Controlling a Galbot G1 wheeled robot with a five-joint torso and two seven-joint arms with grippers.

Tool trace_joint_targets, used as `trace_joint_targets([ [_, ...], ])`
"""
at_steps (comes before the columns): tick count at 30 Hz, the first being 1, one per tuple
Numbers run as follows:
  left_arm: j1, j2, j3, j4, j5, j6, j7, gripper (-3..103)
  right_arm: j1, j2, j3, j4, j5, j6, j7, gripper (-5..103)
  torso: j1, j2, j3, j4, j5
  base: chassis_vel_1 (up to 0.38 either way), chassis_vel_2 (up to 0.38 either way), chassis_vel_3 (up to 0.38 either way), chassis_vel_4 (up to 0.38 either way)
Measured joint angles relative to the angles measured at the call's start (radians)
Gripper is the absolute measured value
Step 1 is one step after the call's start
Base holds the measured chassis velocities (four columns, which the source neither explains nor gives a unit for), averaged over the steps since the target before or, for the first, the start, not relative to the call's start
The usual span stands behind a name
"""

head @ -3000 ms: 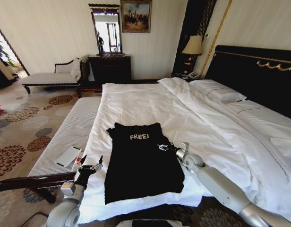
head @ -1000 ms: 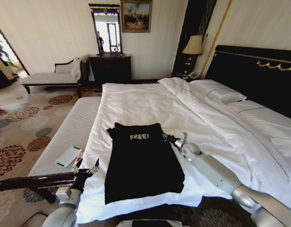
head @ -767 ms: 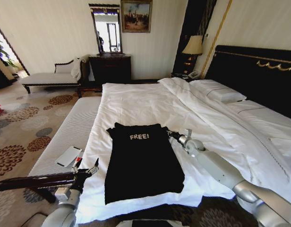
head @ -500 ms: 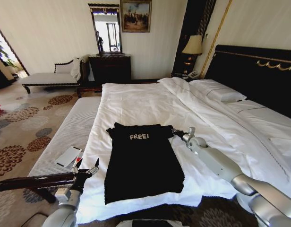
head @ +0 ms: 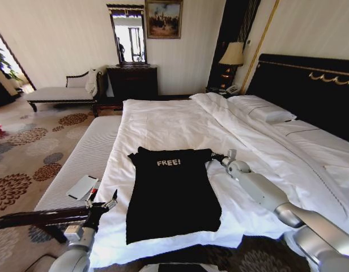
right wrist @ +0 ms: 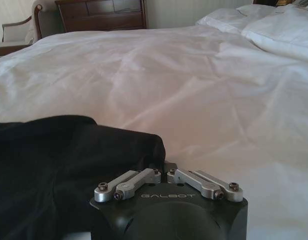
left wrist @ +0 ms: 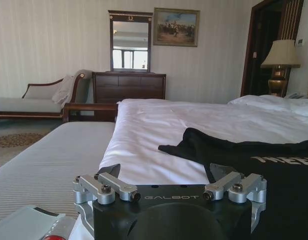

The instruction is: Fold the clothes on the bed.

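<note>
The bed carries a white duvet, which gives a flat surface for folding. The T-shirt lies flat near the foot of the bed, chest lettering up, with its hem toward the robot and its collar toward the far side. Both long sides appear already turned in, leaving a broad rectangle; judged from this layout, the lengthwise fold remains to be done.

The right arm reaches forward, low over the duvet, to the shirt's upper right corner. The right gripper sits at the shoulder edge. In the right wrist view its linkage bars are drawn together at the centre and a fold of black fabric bunches directly ahead of the jaws, so the gripper is judged clamped on the T-shirt, though the fingertips are hidden.

The left arm is held low off the left side of the bed, just beside the duvet edge and clear of the shirt. The left gripper has its fingers spread apart and holds nothing.
</note>
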Motion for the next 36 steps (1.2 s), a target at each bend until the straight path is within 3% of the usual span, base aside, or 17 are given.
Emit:
trace_joint_targets([
  [5,-0.003,0.0,0.003,0.001,0.0,0.001,0.0,100,-0.039,0.008,0.017,0.003,-0.01,0.0,-0.007,-1,0.0,0.0,0.0,0.0002,0.0,0.0,0.0,0.0,0.0],
  [8,0.005,0.001,-0.006,0.001,-0.001,0.001,0.0,100,-0.047,0.015,0.032,0.011,0.023,0.001,-0.011,14,0.0,0.0,0.0,0.0002,0.0001,0.0,0.0,0.0,0.0],
  [13,0.01,0.001,-0.009,0.0,-0.001,0.001,0.0,100,-0.047,0.02,0.056,0.018,0.088,-0.008,-0.004,25,0.0,0.0,0.0,0.0006,0.0001,0.0,0.0,0.0,0.0],
  [17,0.01,0.001,-0.006,-0.001,0.001,0.001,0.001,100,-0.043,0.019,0.084,0.032,0.206,-0.04,0.0,47,0.0,0.0,0.0,0.0004,0.0,0.0,0.0,0.0,0.0],
  [23,0.007,0.002,-0.007,-0.001,0.001,0.001,0.001,100,-0.041,0.029,0.081,0.024,0.221,-0.046,-0.014,63,0.0,0.0,0.0,0.0002,0.0,0.0,0.0,0.0,0.0],
  [26,0.009,0.003,-0.016,-0.001,-0.001,0.001,0.001,100,-0.035,0.045,0.071,0.008,0.218,-0.045,-0.02,79,0.0,0.0,0.0,0.0004,0.0001,0.0,0.0,0.0,0.0],
  [29,0.012,0.003,-0.022,-0.002,-0.003,0.001,0.001,100,-0.031,0.05,0.065,-0.001,0.212,-0.038,-0.026,74,0.0,0.0,0.0,0.0003,0.0001,0.0,0.0,0.0,0.0],
  [32,0.016,0.003,-0.025,-0.002,-0.005,0.001,0.002,100,-0.024,0.052,0.059,-0.005,0.208,-0.033,-0.026,57,0.0,0.0,0.0,0.0004,0.0001,0.0,0.0,0.0,0.0],
  [35,0.016,0.003,-0.025,-0.002,-0.005,0.001,0.003,100,-0.023,0.05,0.058,-0.005,0.207,-0.032,-0.026,52,0.0,0.0,0.0,0.0004,0.0001,0.0,0.0,0.0,0.0],
  [36,0.015,0.003,-0.022,-0.002,-0.005,0.001,0.003,100,-0.023,0.047,0.057,-0.003,0.207,-0.031,-0.026,41,0.0,0.0,0.0,0.0004,0.0001,0.0,0.0,0.0,0.0],
])
